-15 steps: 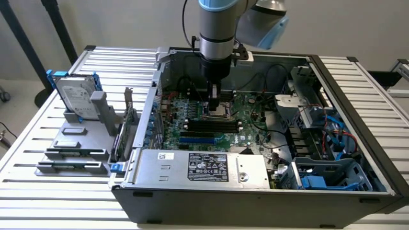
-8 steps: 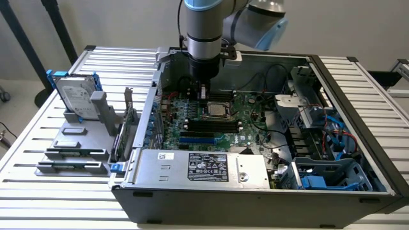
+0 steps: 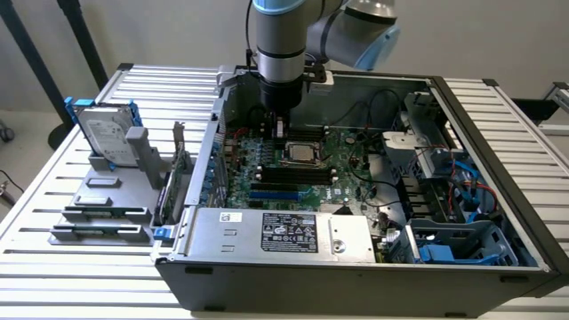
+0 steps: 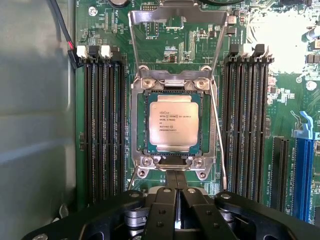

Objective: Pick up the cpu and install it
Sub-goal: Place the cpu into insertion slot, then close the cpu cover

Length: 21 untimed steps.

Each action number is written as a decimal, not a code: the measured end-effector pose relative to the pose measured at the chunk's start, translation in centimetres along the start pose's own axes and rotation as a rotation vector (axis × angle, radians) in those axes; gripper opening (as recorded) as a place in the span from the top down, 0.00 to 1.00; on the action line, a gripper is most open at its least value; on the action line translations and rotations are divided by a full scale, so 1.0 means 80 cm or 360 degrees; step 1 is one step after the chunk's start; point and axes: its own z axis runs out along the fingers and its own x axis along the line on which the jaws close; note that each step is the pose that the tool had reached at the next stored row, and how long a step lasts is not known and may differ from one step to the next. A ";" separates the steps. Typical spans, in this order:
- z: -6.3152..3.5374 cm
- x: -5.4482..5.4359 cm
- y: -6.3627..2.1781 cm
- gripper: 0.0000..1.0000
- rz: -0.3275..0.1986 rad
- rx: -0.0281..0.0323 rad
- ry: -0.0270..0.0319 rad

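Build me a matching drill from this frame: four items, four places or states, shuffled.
Things
1. cpu
2. gripper
3. hard drive
4. load plate

Places or states
A. upright in the grey stand, outside the case, at the exterior view's left
B. swung up, open
C. lying flat in the socket on the motherboard
D. shut, holding nothing, by the socket's edge

Pairs: 1-C, 2-D, 3-A, 4-B
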 end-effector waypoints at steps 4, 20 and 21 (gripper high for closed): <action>0.000 0.000 0.000 0.89 0.0000 0.00000 0.00000; 0.001 0.000 0.025 0.89 0.0000 0.00088 0.00002; 0.001 0.001 0.031 0.89 0.0000 0.00101 0.00003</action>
